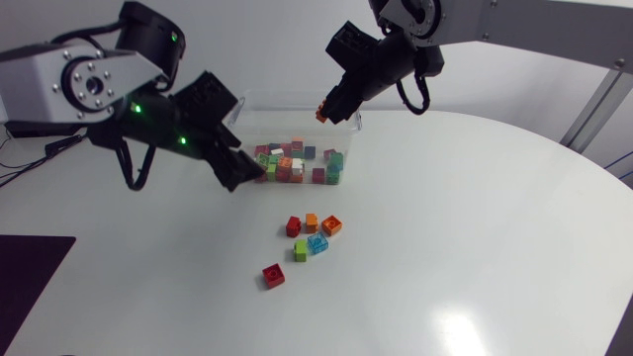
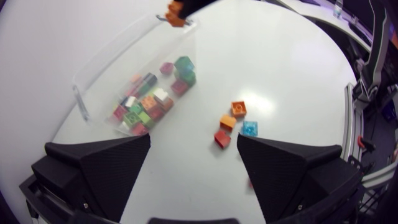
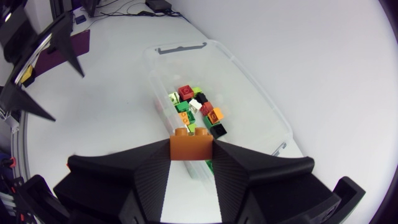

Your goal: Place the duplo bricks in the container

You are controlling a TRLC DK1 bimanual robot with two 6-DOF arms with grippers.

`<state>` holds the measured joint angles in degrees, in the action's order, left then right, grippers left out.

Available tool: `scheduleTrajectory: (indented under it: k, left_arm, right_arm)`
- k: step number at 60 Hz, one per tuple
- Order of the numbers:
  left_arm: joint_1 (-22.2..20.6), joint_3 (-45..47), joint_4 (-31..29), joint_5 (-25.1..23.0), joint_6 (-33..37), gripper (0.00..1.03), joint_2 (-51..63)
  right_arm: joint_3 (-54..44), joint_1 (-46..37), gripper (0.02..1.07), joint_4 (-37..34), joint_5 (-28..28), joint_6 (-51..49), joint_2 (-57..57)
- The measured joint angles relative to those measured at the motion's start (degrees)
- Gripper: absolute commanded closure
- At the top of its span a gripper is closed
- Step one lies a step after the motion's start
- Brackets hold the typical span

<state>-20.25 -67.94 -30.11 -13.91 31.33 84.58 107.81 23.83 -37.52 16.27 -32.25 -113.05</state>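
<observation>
Your right gripper pinches an orange brick above the container, close to its far right rim. Released there, the brick may strike the rim and bounce out. Your left gripper hangs beside the container's left wall, jaws spread and empty; a careless move could knock the container. Loose bricks lie nearer.

A glossy white table with a curved edge, a dark mat at one side.
</observation>
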Motion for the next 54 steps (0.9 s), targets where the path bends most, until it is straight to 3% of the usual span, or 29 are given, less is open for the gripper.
scheduleTrajectory:
  k: [5,21,25,26,27,28,42,54]
  left_arm:
    - [-2.3,5.5,-0.2,2.1,2.9,0.06,-1.6]
    - [-7.6,10.2,-1.3,6.6,6.5,0.07,-2.0]
    - [-9.4,11.2,-1.3,7.8,6.5,0.07,-2.0]
    - [-9.7,11.4,-1.3,8.2,6.5,0.07,-2.0]
    - [-10.0,11.7,-1.3,8.4,6.5,0.07,-2.0]
    - [-10.5,12.0,-1.3,8.8,6.5,0.07,-1.8]
    - [-14.7,13.5,-1.3,14.8,6.2,0.09,2.5]
    - [-15.9,11.4,-2.7,16.0,3.6,0.10,8.3]
  right_arm:
    - [0.3,-0.3,0.77,2.5,0.0,2.3,-1.7]
    - [1.9,-0.3,0.74,10.5,-3.7,8.3,-5.3]
    - [2.6,-0.3,0.50,12.7,-6.3,9.4,-6.4]
    - [2.6,-0.3,0.22,13.0,-7.0,9.7,-6.5]
    - [2.6,-0.3,0.09,13.4,-7.8,9.8,-6.6]
    - [2.6,-0.3,0.06,13.9,-9.2,10.0,-6.7]
    - [-5.5,-0.9,0.06,17.4,-10.8,10.8,0.4]
    - [-16.2,-3.0,0.06,17.6,-10.8,10.8,11.8]
